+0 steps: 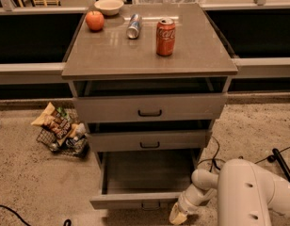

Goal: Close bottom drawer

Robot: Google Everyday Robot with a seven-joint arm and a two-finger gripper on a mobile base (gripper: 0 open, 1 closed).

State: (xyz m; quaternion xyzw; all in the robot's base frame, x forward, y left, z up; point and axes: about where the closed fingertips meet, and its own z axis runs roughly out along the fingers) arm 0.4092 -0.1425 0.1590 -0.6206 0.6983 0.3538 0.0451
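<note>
The bottom drawer (pixel 135 200) of the grey cabinet (pixel 149 55) is pulled far out; its wide shallow tray looks bare and its flat front faces me near the bottom edge. My gripper (pixel 177 215) is low at the drawer front's right end, just in front of it, below the white arm (pixel 248 192). The middle drawer (pixel 149 140) and the uppermost drawer (pixel 149 108) stand slightly open.
On the cabinet top are an orange-red fruit (pixel 94 20), a white bowl (pixel 109 5), a lying silver can (pixel 133 26) and an upright red soda can (pixel 165 36). A wire basket of snack bags (pixel 60 131) lies on the floor at left. Black cables (pixel 277 159) run at right.
</note>
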